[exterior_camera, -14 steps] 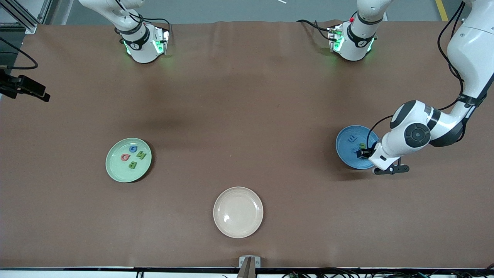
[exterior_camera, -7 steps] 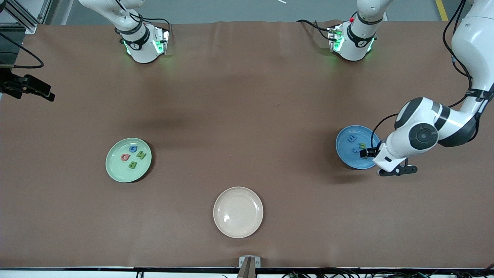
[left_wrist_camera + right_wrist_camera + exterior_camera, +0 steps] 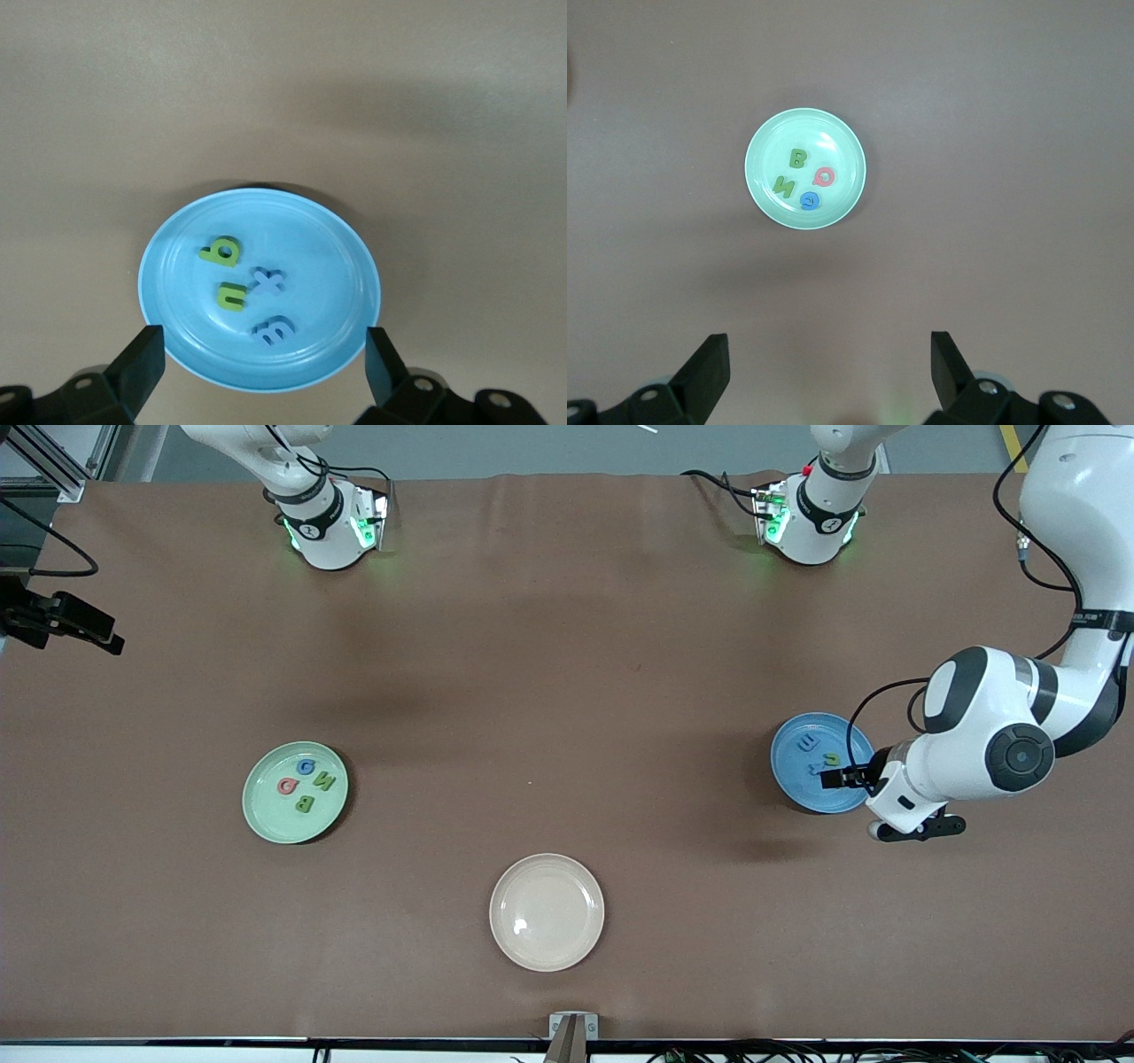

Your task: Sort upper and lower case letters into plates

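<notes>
The blue plate [image 3: 797,784] lies toward the left arm's end of the table and holds several lower-case letters: a green b [image 3: 220,252], a green n [image 3: 232,295], a blue x [image 3: 268,282] and a blue m [image 3: 273,330]. My left gripper [image 3: 842,779] hangs open and empty over that plate's rim; it also shows in the left wrist view [image 3: 263,352]. The pale green plate [image 3: 266,815] holds the upper-case letters B [image 3: 797,159], D [image 3: 824,176], N [image 3: 783,186] and G [image 3: 809,200]. My right gripper [image 3: 828,354] is open and empty, high over the table near its base.
An empty cream-beige plate [image 3: 547,911] lies nearest the front camera, midway between the two arms' ends. The arm bases [image 3: 323,522] stand along the table's edge farthest from the front camera. A silver-grey bracket [image 3: 573,1036] sits at the front edge.
My left gripper has risen higher over the blue plate and opened fully. The right arm waits.
</notes>
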Controlling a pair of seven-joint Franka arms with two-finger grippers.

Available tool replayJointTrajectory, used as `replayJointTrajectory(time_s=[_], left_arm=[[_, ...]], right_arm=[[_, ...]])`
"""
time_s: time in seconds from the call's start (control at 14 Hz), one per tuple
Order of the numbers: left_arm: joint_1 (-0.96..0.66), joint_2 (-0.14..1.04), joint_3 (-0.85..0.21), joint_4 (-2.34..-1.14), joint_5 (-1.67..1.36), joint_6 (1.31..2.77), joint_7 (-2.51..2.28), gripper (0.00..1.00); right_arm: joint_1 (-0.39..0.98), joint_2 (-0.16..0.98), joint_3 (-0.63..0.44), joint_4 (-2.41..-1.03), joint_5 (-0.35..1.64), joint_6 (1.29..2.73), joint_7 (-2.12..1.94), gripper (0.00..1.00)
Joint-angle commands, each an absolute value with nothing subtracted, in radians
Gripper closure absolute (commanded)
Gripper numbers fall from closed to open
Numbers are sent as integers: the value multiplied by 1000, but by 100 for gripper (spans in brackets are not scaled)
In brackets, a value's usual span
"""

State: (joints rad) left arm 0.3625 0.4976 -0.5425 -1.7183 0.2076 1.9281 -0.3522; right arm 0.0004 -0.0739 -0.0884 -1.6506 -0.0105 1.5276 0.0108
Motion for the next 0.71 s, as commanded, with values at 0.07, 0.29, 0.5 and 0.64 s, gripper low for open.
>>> replayJointTrajectory(time_s=[0.07, 0.29, 0.5, 0.64], left_arm=[[5, 399, -144, -1717, 7, 1910, -240, 1], [-28, 353, -91, -1721, 0, 1910, -230, 1], [24, 269, -94, -1720, -3, 1878, -216, 1], [35, 177, -92, -1718, -3, 1849, -212, 0]], right_arm=[[3, -114, -91, -1692, 2, 1546, -3, 0], [3, -114, -91, -1692, 3, 1554, -23, 0], [2, -114, -92, -1692, 20, 1555, -28, 0], [0, -112, -94, -1692, 21, 1559, -44, 0]])
